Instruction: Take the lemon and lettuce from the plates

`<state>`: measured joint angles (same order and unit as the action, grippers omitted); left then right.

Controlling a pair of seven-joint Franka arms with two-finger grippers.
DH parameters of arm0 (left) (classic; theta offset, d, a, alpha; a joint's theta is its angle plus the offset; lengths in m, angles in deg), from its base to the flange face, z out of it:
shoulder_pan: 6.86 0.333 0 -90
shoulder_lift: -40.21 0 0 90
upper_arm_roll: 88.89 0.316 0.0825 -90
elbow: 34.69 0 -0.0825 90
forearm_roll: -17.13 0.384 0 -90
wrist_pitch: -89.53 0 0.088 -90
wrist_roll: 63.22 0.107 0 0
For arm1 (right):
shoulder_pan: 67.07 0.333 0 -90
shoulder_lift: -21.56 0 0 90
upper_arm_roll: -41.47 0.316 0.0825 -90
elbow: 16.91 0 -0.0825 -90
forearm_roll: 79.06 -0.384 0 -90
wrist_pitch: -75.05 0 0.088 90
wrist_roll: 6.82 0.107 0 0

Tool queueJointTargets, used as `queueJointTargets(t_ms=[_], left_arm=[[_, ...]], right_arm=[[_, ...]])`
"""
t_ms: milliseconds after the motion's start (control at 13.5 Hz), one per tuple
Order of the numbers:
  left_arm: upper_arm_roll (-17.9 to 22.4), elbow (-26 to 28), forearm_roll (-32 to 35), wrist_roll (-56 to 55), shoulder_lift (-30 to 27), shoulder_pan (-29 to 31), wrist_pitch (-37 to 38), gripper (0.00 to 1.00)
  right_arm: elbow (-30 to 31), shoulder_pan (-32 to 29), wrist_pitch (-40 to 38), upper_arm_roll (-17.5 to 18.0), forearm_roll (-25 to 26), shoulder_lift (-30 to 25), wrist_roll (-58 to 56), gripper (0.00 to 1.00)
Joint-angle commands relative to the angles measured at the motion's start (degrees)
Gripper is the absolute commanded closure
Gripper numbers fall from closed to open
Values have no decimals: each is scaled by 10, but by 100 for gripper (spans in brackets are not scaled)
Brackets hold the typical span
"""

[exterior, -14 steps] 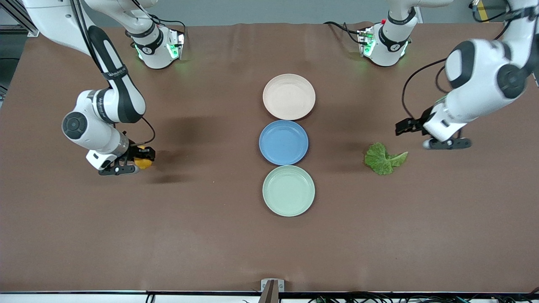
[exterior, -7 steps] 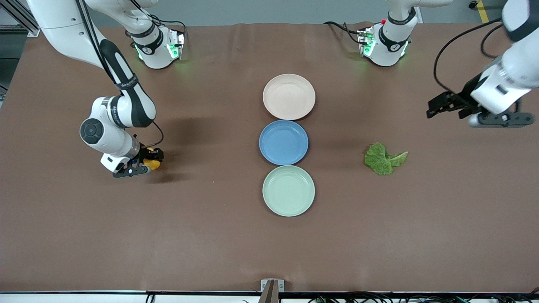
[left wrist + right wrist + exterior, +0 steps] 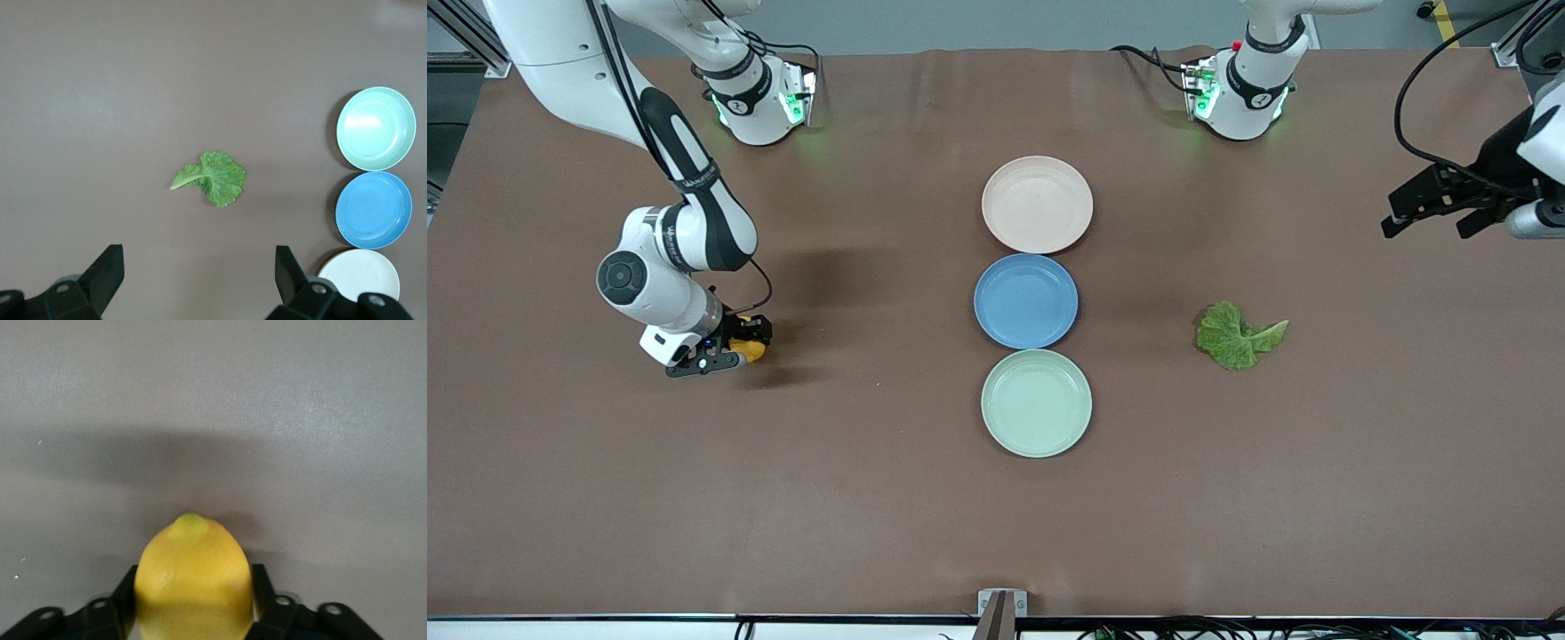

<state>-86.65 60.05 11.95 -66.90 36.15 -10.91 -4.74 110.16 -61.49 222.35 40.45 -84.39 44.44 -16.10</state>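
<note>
- Your right claw [image 3: 740, 347] is clamped on the lemon [image 3: 749, 348], low over the bare bench [image 3: 871, 516] at the right arm's end, well apart from the row of plates.
- In the right wrist view the lemon [image 3: 193, 577] sits squarely between the two fingers with its pointed tip jutting out past them, so its long axis runs along the claw's reach, not across it.
- I judge that all that is left for this arm is to let go: whether the fruit touches the bench cannot be told, so expect it may roll on release.
- The lettuce leaf [image 3: 1236, 335] lies flat on the bench toward the left arm's end, level with the blue plate [image 3: 1025, 300] and well apart from it.
- Your left claw [image 3: 1436, 203] is up over the bench's edge with its fingers spread wide and nothing between them; in its wrist view the lettuce [image 3: 212, 177] lies out ahead of the fingertips.
- The beige-pink plate [image 3: 1037, 204] and the mint green plate [image 3: 1036, 403] both stand empty.
</note>
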Motion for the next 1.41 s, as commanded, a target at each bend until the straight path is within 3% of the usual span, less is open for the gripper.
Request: queueJointTargets(t_ms=[0,148,296,667,1037,1333], left_arm=[[-3,-31,12,1,13,4,15,0],[-3,-47,11,1,26,4,31,0],[-3,-87,12,1,48,4,64,0],[-4,-92,11,1,53,4,70,0],[-3,-92,12,0,53,4,70,0],[-3,-92,12,1,53,4,70,0]], right_arm=[[-12,-5,-9,3,-11,-3,-11,0],[-53,-5,-82,2,-10,-6,-12,0],[-132,-13,-213,0,-9,-9,-12,0],[-286,-63,-426,-5,8,-16,-13,0],[-354,-75,-517,-10,65,-63,36,0],[-453,-91,-573,-10,66,-57,37,0]])
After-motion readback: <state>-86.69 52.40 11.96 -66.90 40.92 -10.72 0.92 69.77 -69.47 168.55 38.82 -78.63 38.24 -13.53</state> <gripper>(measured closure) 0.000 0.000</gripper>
